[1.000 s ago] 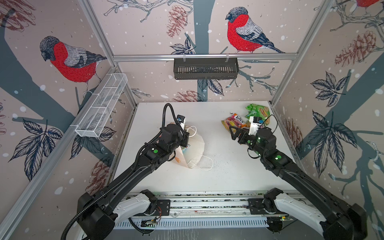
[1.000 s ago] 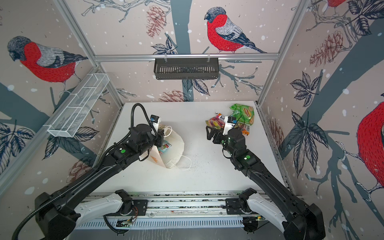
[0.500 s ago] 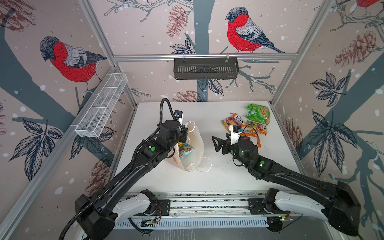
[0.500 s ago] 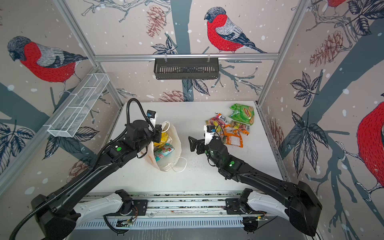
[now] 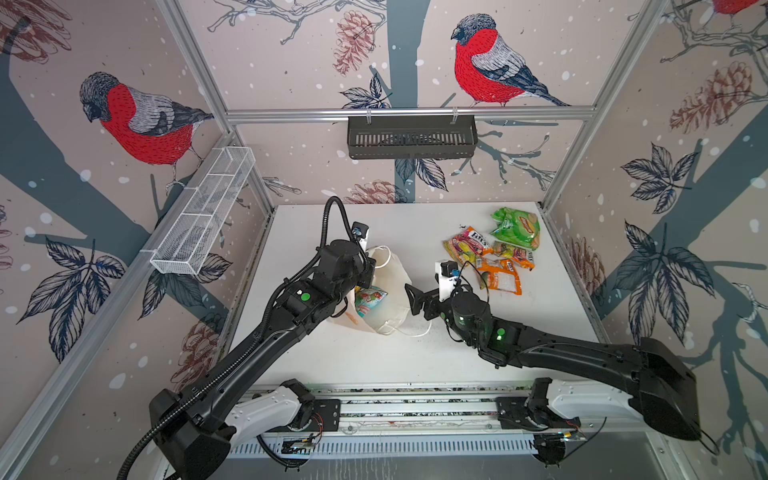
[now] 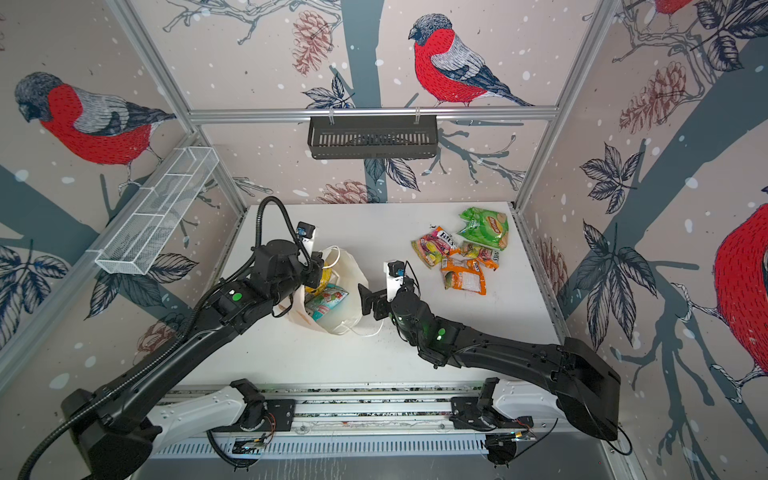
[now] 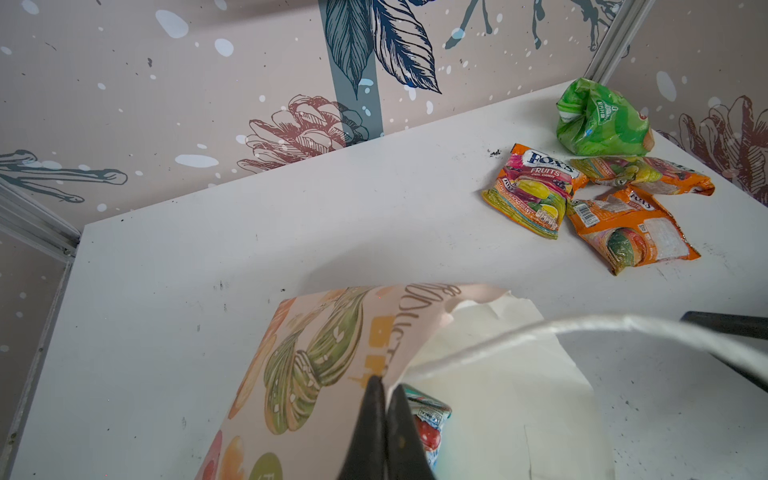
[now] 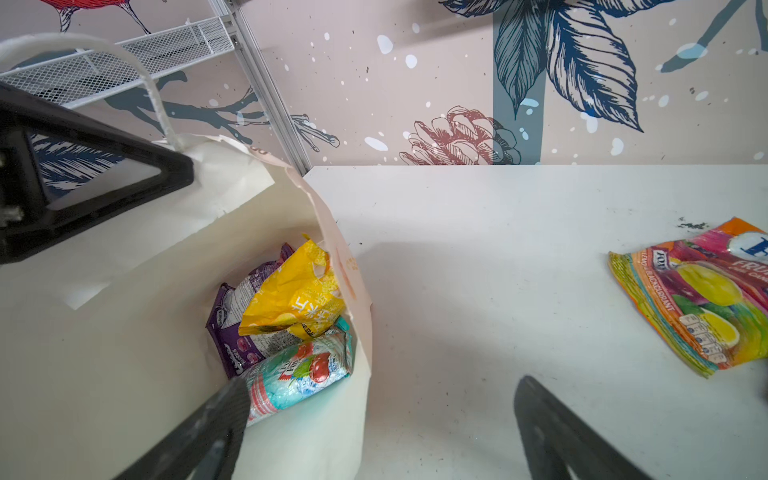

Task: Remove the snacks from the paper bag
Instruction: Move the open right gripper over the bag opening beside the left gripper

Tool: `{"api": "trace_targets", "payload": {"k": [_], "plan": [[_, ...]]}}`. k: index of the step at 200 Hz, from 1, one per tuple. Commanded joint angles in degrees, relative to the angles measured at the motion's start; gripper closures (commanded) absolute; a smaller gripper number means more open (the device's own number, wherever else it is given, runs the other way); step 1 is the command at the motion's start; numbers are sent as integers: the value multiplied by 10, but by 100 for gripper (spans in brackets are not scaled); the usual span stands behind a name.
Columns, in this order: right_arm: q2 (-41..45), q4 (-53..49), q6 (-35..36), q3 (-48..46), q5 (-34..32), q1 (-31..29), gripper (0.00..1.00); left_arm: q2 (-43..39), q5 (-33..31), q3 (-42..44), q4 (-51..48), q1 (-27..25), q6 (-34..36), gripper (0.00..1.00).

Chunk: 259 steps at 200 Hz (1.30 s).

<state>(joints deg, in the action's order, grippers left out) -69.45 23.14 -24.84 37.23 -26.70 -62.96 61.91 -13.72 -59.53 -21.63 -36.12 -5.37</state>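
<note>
In both top views the paper bag (image 5: 395,286) is sitting left of centre on the white table (image 5: 353,361), its mouth gaping toward the camera and a teal packet (image 5: 370,300) showing inside. The left gripper (image 6: 315,277) is reaching onto the bag's left rim, while the right gripper (image 6: 365,302) is hovering just beside the bag's right edge with its jaws spread. In the upper right a green packet (image 5: 515,228), a multicoloured packet (image 5: 465,249) and an orange packet (image 5: 500,280) are lying together on the table, well apart from the bag. In the left wrist view, at bottom centre, the left gripper's fingers (image 7: 370,415) are pinching together on the bag's printed rim, and a white cord handle (image 7: 582,326) is arching to the right. In the right wrist view the right gripper's jaws are standing wide apart and gripping nothing, one finger at lower left over the bag's mouth, the other at lower right over bare table. A yellow packet (image 8: 295,299), a purple packet (image 8: 235,328) and the teal one are lying deep inside the bag.
</note>
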Motion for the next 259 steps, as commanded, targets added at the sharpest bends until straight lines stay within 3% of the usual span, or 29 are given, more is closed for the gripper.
{"api": "trace_targets", "payload": {"k": [1, 75, 149, 203, 259], "plan": [[-7, 9, 5, 8, -30, -12, 2, 0, -4, 6, -13, 1, 13, 100], [-50, 22, -17, 4, 30, -42, 14, 29, 13, 0, -10, 1, 14, 100], [-113, 101, -21, 11, 135, -45, 49, 50, 29, -29, -25, 0, 12, 100], [-155, 130, -36, 28, 184, -46, 46, 40, 36, -28, -31, -2, 12, 100], [-197, 78, -53, 85, 171, -49, 48, 32, 25, -28, -41, -4, 20, 100]]}}
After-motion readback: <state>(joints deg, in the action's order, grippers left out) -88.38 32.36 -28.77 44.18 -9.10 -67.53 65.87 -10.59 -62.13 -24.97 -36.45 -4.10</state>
